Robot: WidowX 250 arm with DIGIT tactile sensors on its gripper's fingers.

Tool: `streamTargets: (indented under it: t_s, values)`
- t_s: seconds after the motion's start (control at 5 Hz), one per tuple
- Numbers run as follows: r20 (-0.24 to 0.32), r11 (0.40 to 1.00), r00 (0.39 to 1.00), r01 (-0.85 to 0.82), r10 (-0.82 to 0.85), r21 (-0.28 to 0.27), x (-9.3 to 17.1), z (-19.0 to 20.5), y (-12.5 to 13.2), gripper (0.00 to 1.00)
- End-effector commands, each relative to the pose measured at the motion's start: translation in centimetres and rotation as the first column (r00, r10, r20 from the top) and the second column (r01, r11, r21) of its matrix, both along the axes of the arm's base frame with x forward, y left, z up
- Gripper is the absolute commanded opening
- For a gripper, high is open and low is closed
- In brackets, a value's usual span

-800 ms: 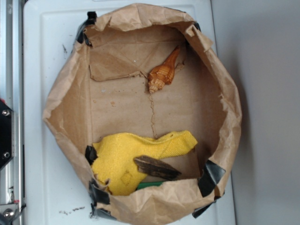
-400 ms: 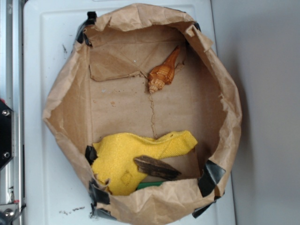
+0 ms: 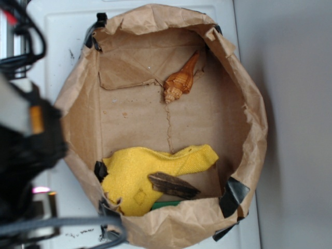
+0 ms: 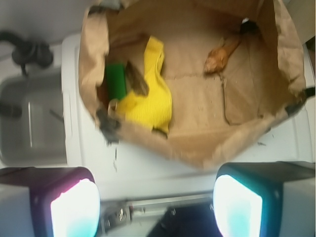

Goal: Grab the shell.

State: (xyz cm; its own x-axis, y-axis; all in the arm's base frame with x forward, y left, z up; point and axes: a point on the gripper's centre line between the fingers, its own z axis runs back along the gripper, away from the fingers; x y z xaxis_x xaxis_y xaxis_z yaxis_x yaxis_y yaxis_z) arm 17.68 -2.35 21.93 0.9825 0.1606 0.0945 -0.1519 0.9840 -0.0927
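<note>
A white tray (image 3: 52, 41) carries a brown paper bag (image 3: 254, 114), cut low and rolled open at the rim, with black tape at several spots on its edge. The bag takes up most of the tray in both views. At the left of the exterior view the robot arm (image 3: 26, 140) is a dark blur with cables, over the tray's left side and just outside the bag's rim.

Inside the bag, a yellow cloth (image 3: 155, 171) lies crumpled along the near wall. A dark wood piece (image 3: 174, 185) rests on the cloth, and a bit of something green (image 3: 165, 205) shows from under them.

The shell (image 3: 180, 79) lies on the bag floor at the far side, well apart from the cloth, its pointed tail aimed up toward the far right wall and its knobby end toward the middle.

In the wrist view the gripper (image 4: 155, 202) hangs outside the bag, above the tray's edge. Its two fingers (image 4: 74, 207) stand wide apart with nothing between them, well away from the shell (image 4: 221, 53).
</note>
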Motion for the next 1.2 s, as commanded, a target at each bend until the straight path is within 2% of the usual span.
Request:
streamTargets:
  t_s: [0.0, 0.4, 0.6, 1.0]
  values:
    - [0.118, 0.939, 0.933, -0.328, 0.339, -0.103, 6.2, -0.9, 3.9, 1.00]
    - [0.083, 0.874, 0.870, -0.485, 0.485, -0.024, 9.4, -6.1, 7.3, 1.00]
    - [0.026, 0.902, 0.902, -0.431, 0.431, 0.015, 10.2, -7.5, 8.7, 1.00]
    - [0.026, 0.902, 0.902, -0.431, 0.431, 0.015, 10.2, -7.5, 8.7, 1.00]
